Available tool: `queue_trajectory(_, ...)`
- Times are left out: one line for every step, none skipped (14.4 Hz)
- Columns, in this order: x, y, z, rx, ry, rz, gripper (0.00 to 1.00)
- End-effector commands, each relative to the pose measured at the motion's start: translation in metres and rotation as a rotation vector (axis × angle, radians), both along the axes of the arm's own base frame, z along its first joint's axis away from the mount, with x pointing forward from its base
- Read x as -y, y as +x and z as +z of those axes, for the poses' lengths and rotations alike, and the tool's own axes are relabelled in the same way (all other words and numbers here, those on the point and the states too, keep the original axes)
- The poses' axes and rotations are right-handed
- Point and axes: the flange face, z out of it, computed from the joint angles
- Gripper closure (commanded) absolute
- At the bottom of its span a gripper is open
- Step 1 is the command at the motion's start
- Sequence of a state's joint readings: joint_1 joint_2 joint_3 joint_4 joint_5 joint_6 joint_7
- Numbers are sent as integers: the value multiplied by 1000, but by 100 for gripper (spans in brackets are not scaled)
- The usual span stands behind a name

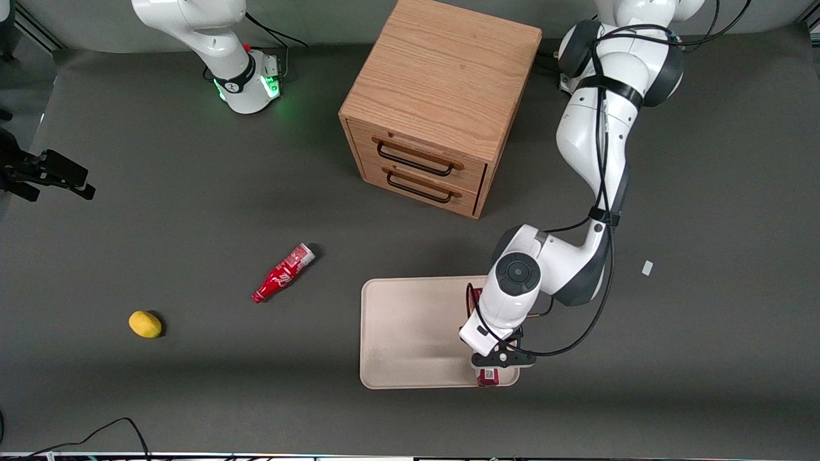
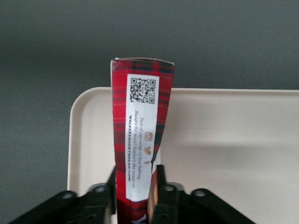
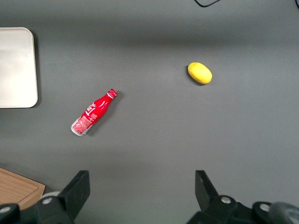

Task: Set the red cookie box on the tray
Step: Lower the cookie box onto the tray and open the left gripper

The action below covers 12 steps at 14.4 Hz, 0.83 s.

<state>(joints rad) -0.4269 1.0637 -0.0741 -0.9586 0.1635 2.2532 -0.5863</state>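
— Looking at the tray (image 1: 410, 333) first: what does it hold?

— Only the red cookie box (image 1: 488, 378). It lies along the tray's edge on the working arm's side, mostly hidden under the arm in the front view. One end shows at the tray's rim nearest the front camera, a sliver of the other end shows past the wrist farther from that camera.

— And the wooden drawer cabinet (image 1: 435, 102)?

— Both drawers are pushed in, so nothing of their contents can be seen. It stands farther from the front camera than the tray.

— How does the box look up close?

— In the left wrist view it is a slim dark-red plaid carton (image 2: 140, 135) with a white strip carrying a QR code and lines of small print. Its end reaches past the tray's rim (image 2: 74, 140) over the grey table. Whether it rests flat on the tray or is held just above it, I cannot tell.

— The gripper (image 2: 136, 196)?

— Clamped on the box, a black finger pressed against each long side.

— Anything else on the table?

— A small red bottle (image 1: 282, 273) lying on its side and a yellow lemon (image 1: 145, 324), both toward the parked arm's end.
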Motion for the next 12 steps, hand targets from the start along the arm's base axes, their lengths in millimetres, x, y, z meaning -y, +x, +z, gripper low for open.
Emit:
queue_trajectory(3, 3, 7, 21, 20, -28, 0)
queue_trajectory(1, 3, 15, 15, 25, -26, 0)
queue_trajectory(-1, 2, 23, -13, 43, -20, 0)
queue_trajectory(-2, -2, 32, -44, 62, -15, 0)
queue_trajectory(-3, -4, 52, -56, 70, -10, 0)
queue_trajectory(-6, -7, 71, -77, 82, -3, 0)
queue_trajectory(-9, -11, 90, -101, 98, 1, 0)
queue_trajectory(-13, -15, 110, -117, 111, 7, 0)
queue_trajectory(-20, -18, 133, -125, 119, 17, 0)
queue_trajectory(-26, -21, 154, -130, 129, 24, 0)
queue_trajectory(-40, -25, 179, -144, 134, 34, 0)
queue_trajectory(-57, -27, 204, -158, 138, 33, 0)
